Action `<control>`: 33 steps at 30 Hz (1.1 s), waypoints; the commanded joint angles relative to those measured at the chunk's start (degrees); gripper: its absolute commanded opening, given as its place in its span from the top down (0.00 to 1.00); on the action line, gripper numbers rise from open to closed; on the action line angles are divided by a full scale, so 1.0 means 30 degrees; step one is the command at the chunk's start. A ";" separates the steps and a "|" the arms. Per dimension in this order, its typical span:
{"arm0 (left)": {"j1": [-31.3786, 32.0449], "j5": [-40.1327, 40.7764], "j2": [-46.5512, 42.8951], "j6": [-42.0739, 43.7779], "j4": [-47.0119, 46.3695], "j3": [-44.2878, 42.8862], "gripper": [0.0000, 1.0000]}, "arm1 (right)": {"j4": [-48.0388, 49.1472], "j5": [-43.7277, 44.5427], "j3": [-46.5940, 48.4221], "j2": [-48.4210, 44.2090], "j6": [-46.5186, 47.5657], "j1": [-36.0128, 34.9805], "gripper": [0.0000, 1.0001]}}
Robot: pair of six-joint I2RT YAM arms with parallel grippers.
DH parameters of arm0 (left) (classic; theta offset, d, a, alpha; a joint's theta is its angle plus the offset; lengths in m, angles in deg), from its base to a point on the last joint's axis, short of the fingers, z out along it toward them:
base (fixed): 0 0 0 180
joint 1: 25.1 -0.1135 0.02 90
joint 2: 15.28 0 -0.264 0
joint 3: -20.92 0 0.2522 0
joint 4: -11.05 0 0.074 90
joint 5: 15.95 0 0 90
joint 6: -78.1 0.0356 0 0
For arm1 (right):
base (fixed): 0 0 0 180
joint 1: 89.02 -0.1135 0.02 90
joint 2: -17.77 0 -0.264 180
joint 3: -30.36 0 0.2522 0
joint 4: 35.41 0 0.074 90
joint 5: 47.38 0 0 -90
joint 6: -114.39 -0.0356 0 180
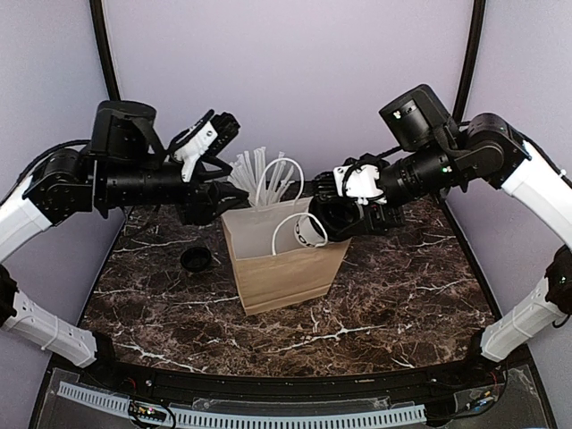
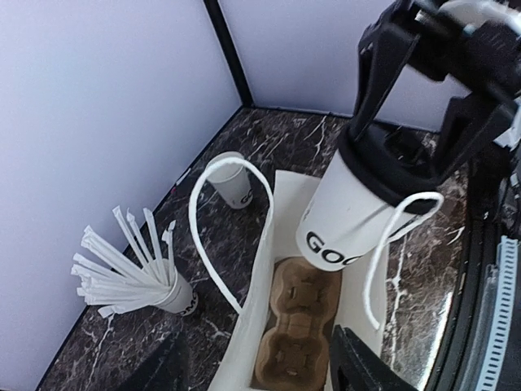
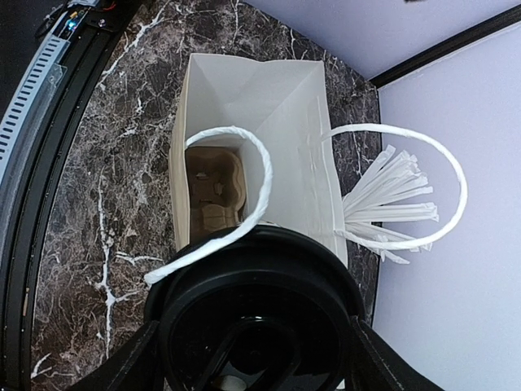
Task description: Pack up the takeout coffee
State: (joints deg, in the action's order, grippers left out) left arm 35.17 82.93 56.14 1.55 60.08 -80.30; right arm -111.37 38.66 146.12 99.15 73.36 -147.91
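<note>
Marble table (image 1: 402, 295): takeout coffee (image 2: 350, 212) above bag (image 1: 277, 268), right gripper (image 3: 252, 358) clamped at its lid, left gripper (image 1: 219, 198) fingers apart. Likely light, crushable; grip stiff rim.

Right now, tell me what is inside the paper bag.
A brown cup carrier lies at the bottom of the paper bag; the takeout coffee held above hides part of it.
</note>
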 commanded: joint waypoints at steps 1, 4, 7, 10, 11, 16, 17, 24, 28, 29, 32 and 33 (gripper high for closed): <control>0.0069 -0.4448 -0.0754 -0.1900 -0.1194 0.1233 0.36 | 0.0535 -0.0488 0.0483 0.0357 -0.0399 -0.0123 0.57; 0.0092 -0.5283 -0.0332 -0.2501 -0.1854 0.2188 0.35 | 0.0516 -0.0495 0.0752 0.0514 -0.0430 -0.0119 0.57; 0.0095 -0.6234 0.0220 -0.2590 -0.2940 0.2537 0.33 | 0.0512 -0.0520 0.0877 0.0586 -0.0499 -0.0131 0.57; 0.0095 -0.5888 0.1384 -0.2578 -0.3302 0.2143 0.33 | 0.0433 -0.0566 0.0865 0.0597 -0.0574 -0.0140 0.57; 0.0095 -0.5699 0.1857 -0.2543 -0.3292 0.2025 0.33 | 0.0396 -0.0554 0.0865 0.0608 -0.0590 -0.0125 0.57; 0.0095 -0.6252 0.2826 -0.2167 -0.3390 0.1420 0.43 | 0.0464 -0.0414 0.0807 0.0528 -0.0757 -0.0118 0.57; 0.0125 -0.6555 0.2833 -0.2133 -0.3486 0.1478 0.46 | 0.0561 -0.0319 0.0762 0.0524 -0.0828 -0.0130 0.57; 0.1075 -0.8139 0.2227 -0.1537 -0.4590 0.2783 0.78 | 0.1036 -0.0559 0.0547 0.1041 -0.1121 0.0276 0.57; 0.2413 -0.7394 0.2436 -0.0919 -0.4254 0.2971 0.80 | 0.0578 -0.1109 0.1221 0.1790 -0.1213 0.0535 0.58; 0.2879 -0.7051 0.2499 -0.0812 -0.4196 0.2967 0.80 | 0.0480 -0.1197 0.1345 0.1891 -0.1204 0.0530 0.58; 0.3644 -0.6546 0.2914 -0.0430 -0.3947 0.2919 0.80 | 0.0218 -0.1519 0.1694 0.2209 -0.1192 0.0544 0.58; 0.4000 -0.6267 0.3001 -0.0377 -0.3951 0.2911 0.80 | 0.0042 -0.1640 0.1723 0.2324 -0.1204 0.0539 0.57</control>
State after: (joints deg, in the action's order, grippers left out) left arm 41.88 64.96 64.49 -4.50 48.60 -72.12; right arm -113.22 33.08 149.57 103.28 72.37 -147.15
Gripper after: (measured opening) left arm 0.200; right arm 0.711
